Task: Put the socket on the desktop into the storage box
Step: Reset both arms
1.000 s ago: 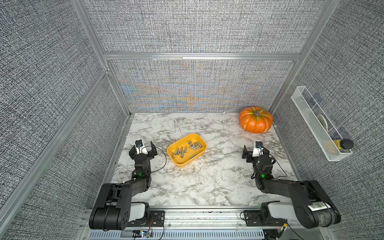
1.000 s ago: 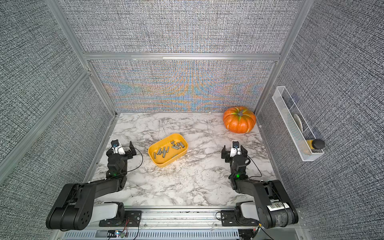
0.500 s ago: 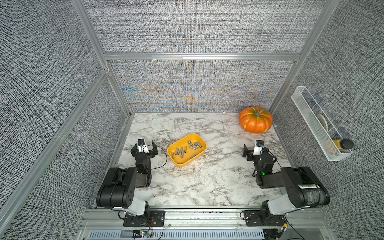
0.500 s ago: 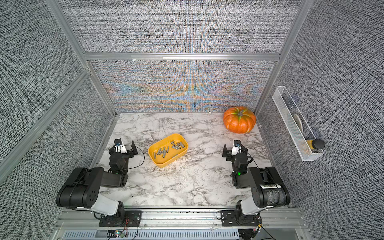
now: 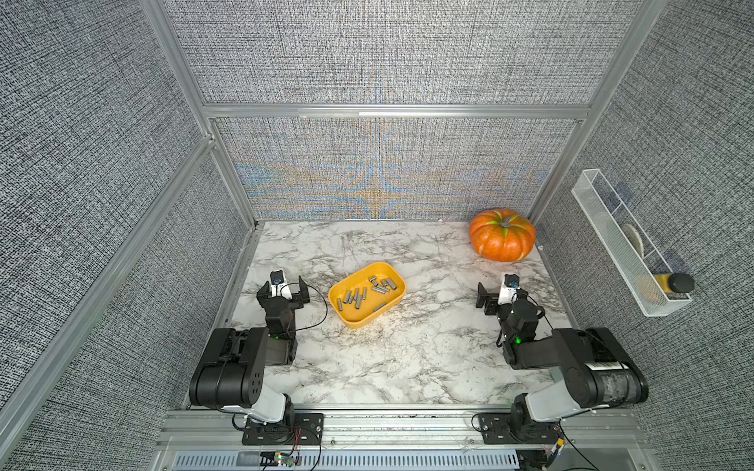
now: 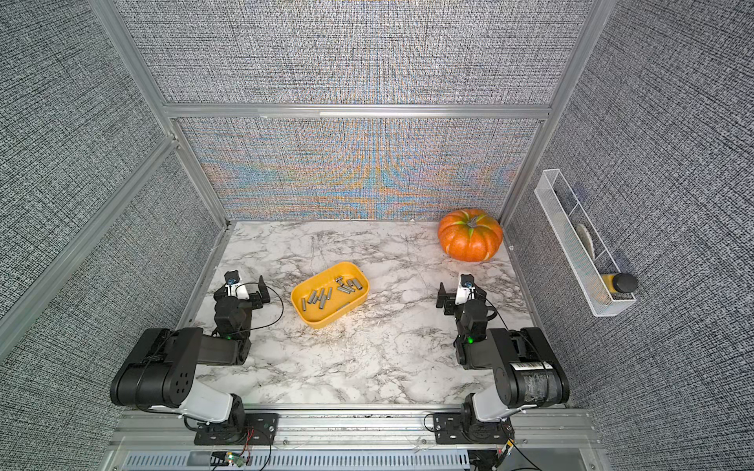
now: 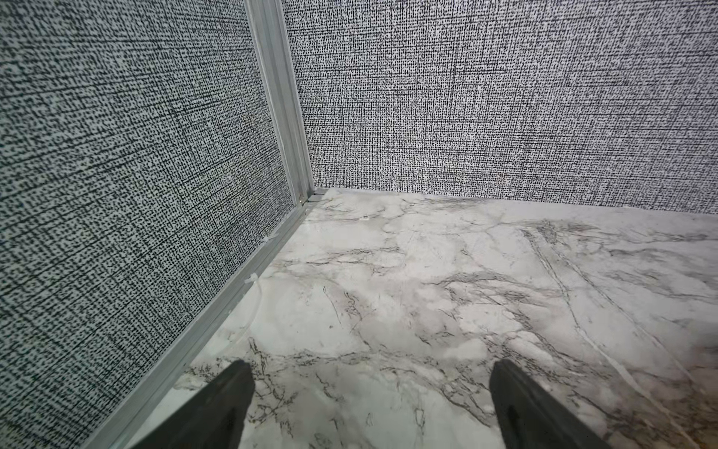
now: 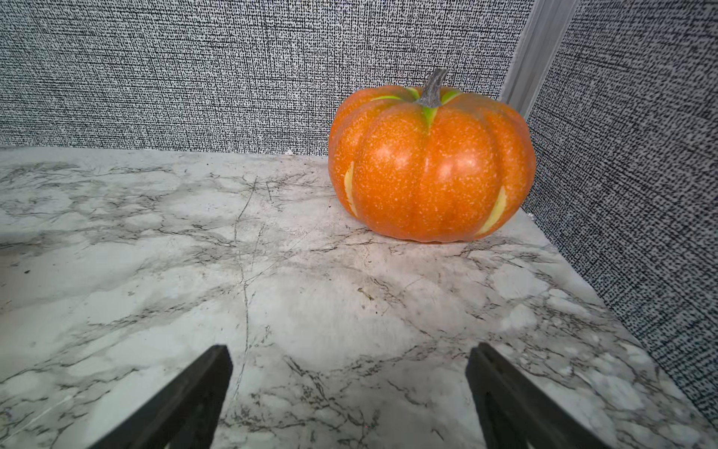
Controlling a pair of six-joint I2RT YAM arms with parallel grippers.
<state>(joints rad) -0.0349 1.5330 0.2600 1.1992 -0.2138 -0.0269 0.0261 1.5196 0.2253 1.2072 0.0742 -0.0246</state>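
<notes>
the left hand (image 5: 282, 290) and the right hand (image 5: 501, 297) have drawn back, both gaping wide and empty, while the sockets (image 5: 359, 295) all lie in the yellow box (image 5: 351, 322), none on the worktop (image 5: 408, 346), so the job looks done.

Glossy, smooth yellow plastic on the storage box (image 5: 359, 322), with a soft sheen along the rim. Inside it, dull grey metal on the sockets (image 5: 355, 299), satin rather than mirror-bright. Under the box, smooth marble-look desktop (image 5: 408, 359), lightly shiny, fine scratches up close. Behind and right of the box, shiny speckled skin on the pumpkin (image 8: 427, 175), rough grey stem. Around the box, coarse woven cloth on the walls (image 5: 367, 61), brushed aluminium rails (image 5: 391, 111). Further right, white-coated wire mesh on the wall basket (image 5: 620, 253).
</notes>
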